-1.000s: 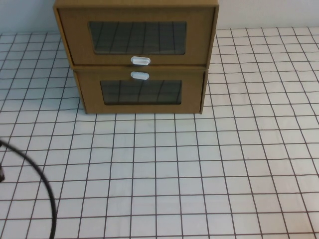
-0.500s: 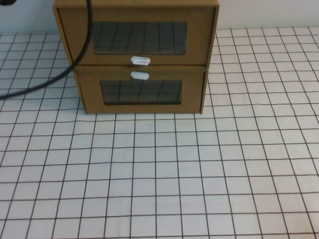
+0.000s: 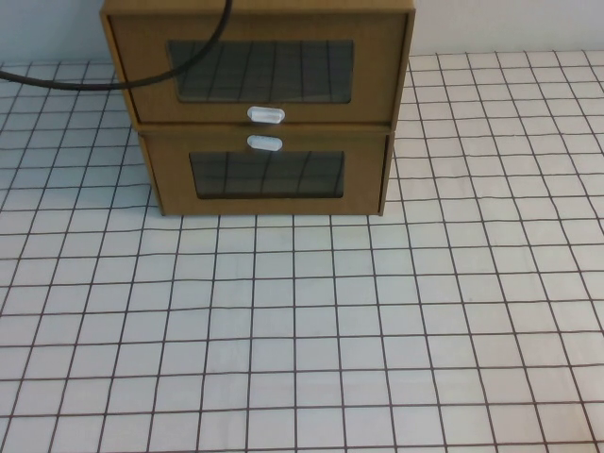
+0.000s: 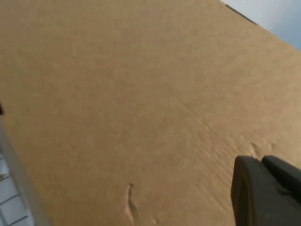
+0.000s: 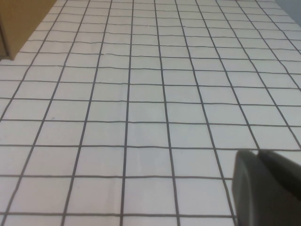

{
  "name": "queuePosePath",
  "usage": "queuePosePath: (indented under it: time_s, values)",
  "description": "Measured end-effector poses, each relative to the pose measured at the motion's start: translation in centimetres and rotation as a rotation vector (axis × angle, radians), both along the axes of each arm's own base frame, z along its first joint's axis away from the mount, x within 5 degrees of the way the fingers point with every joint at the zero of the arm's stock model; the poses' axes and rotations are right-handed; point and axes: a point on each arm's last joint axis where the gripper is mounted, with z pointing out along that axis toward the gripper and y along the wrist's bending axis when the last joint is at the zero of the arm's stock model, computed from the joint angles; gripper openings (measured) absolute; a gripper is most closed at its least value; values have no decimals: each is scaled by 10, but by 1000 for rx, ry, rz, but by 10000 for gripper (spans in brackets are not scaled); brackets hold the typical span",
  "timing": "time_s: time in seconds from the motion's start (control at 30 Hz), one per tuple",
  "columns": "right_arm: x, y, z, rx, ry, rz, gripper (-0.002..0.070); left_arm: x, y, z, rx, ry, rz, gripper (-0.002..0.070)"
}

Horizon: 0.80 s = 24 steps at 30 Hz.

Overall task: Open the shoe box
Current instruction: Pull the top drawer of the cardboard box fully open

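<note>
Left claw [image 4: 265, 193], opening untellable, was seen close by the shut brown cardboard shoe box [image 3: 321, 118]; right claw [image 5: 268, 188], closed and empty, was held above the white gridded desk [image 5: 141, 117]; a white oval handle [image 3: 266, 115] was to be gripped next.

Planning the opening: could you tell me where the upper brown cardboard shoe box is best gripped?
Probably the white oval tab, low on its front; come from there. Left gripper is close to the cardboard; right gripper, shut, above the gridded table.
</note>
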Motion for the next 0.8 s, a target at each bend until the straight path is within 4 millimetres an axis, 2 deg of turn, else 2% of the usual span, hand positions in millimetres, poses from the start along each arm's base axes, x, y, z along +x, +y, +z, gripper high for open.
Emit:
queuePosePath:
  time_s: [0.2, 0.5, 0.63, 0.8]
  values:
    - [0, 0, 0, 0, 0, 0, -13, 22, -4, -27, -7, 38, -25, -2]
    - [1, 1, 3, 36, -37, -2, -13, 26, -5, -25, -29, -15, -20, -2]
    - [3, 2, 13, 199, -147, -16, -14, 27, -5, -25, -25, -24, -25, -2]
    - [4, 1, 26, 526, -272, -61, -13, 29, -6, -30, -21, -13, -33, -2]
